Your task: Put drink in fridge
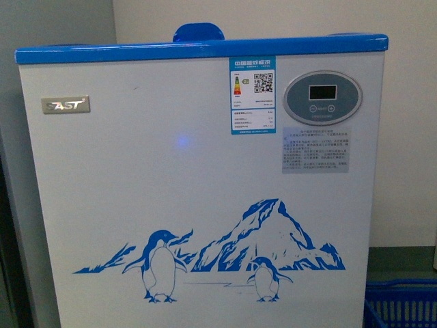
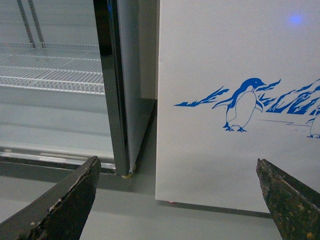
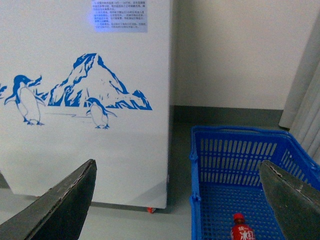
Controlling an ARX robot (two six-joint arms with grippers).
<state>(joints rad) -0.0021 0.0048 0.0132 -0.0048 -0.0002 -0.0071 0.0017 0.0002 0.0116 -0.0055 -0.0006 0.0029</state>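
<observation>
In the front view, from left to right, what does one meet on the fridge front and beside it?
On the fridge: brand badge → energy label → oval display panel; then, beside it, the blue basket.

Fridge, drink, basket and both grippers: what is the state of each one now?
fridge: standing on the floor; its lid is closed.
drink: in the basket, cap on, not gripped.
basket: on the floor beside the fridge.
left gripper: open, empty.
right gripper: open, empty.
</observation>
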